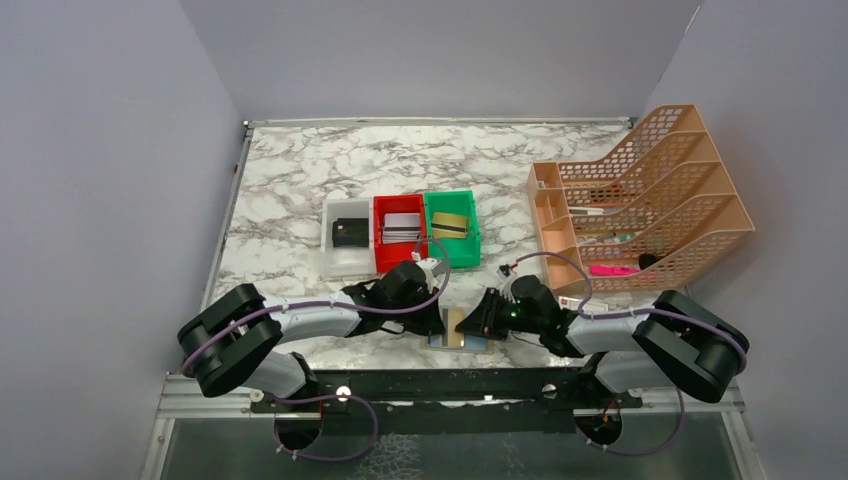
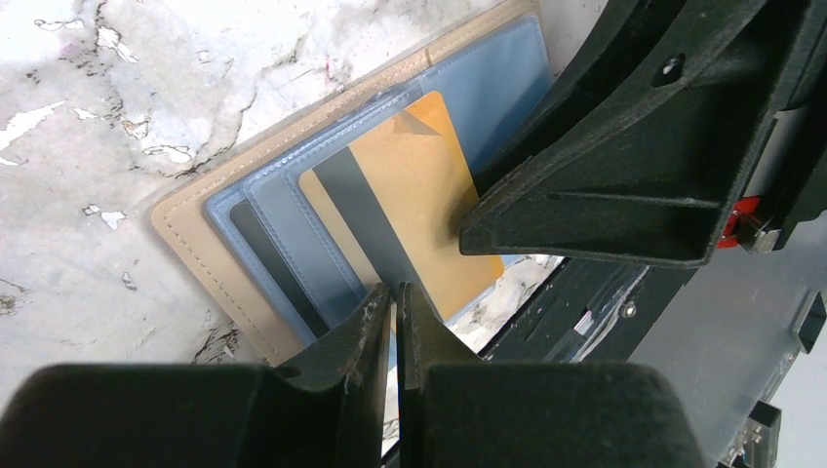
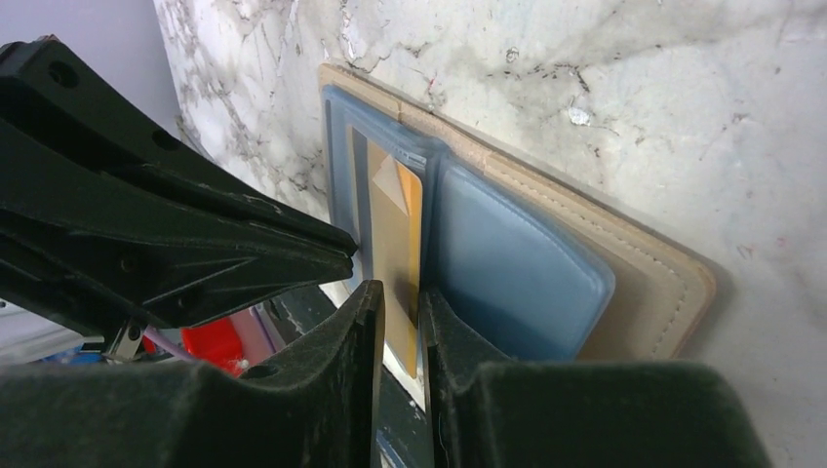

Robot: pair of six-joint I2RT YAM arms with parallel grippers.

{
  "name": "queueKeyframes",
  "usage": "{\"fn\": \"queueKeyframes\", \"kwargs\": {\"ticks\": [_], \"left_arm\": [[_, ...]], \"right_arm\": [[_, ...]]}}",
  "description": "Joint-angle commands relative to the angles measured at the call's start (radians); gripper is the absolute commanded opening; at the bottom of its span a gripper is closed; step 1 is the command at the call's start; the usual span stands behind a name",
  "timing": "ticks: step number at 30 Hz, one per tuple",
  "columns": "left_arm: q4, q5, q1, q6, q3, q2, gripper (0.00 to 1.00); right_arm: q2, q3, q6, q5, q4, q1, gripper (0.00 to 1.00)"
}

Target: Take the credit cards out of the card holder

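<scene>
Tan card holder [image 2: 190,249] open on marble table [image 2: 78,146], gold credit card [image 2: 429,185] protruding from sleeve, left jaws clamped on its edge, right jaws nearly together alongside, grip unclear.

The top camera looks down from above and behind the arm bases over the whole white-grey marbled counter [image 1: 300,170]. The wrist cameras peer past the black left tool [image 2: 393,310] and black right tool [image 3: 402,310], very close, sharing from opposite sides the open tan stitched card holder [image 2: 190,244] and gold plastic card [image 2: 419,185].
</scene>
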State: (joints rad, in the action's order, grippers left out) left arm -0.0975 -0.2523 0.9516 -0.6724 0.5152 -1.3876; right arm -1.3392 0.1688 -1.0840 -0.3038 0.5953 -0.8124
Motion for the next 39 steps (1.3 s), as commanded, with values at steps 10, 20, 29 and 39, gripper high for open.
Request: {"fn": "queueKeyframes", "kwargs": {"ticks": [10, 20, 29, 39], "left_arm": [[-0.001, 0.053, 0.007, 0.004, -0.011, -0.001, 0.11], [0.054, 0.117, 0.007, 0.008, -0.014, 0.018, 0.10], [0.064, 0.128, 0.007, 0.004, -0.013, 0.019, 0.09], [0.017, 0.121, 0.008, -0.022, -0.006, 0.158, 0.29]], "right_arm": [[0.087, -0.025, 0.009, 0.008, -0.031, -0.005, 0.07], [0.149, -0.031, 0.027, 0.070, -0.138, -0.005, 0.06], [0.190, -0.027, 0.048, 0.077, -0.194, -0.004, 0.07], [0.085, -0.002, 0.051, 0.063, -0.161, -0.003, 0.07]]}}
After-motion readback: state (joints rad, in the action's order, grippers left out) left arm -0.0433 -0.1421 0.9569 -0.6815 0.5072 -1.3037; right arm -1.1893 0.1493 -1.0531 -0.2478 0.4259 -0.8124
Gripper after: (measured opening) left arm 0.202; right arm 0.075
